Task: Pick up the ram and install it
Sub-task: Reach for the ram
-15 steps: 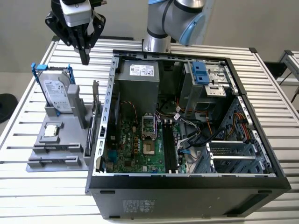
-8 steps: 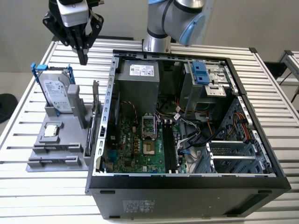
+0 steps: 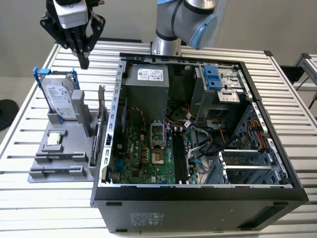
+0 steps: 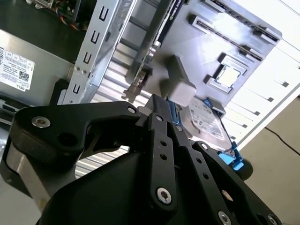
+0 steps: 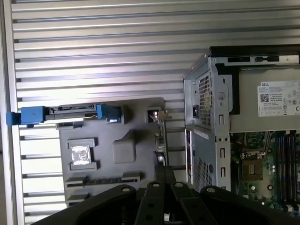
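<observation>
Grey-blue arm (image 3: pixel 185 22) raised, tool (image 3: pixel 84 62) hanging, pointing straight down, fingers (image 4: pixel 161 136) pressed together

You are looking at a slatted metal desk (image 3: pixel 285 94). At the left of the exterior view's frame a grey parts holder (image 3: pixel 69 148) lies on it; just beside that, across centre and right, sits the open computer case (image 3: pixel 198 203).

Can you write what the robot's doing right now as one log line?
gripper: shut, empty | where: above gray holder | ram: lying in holder slot, untouched | install: not yet done
</observation>
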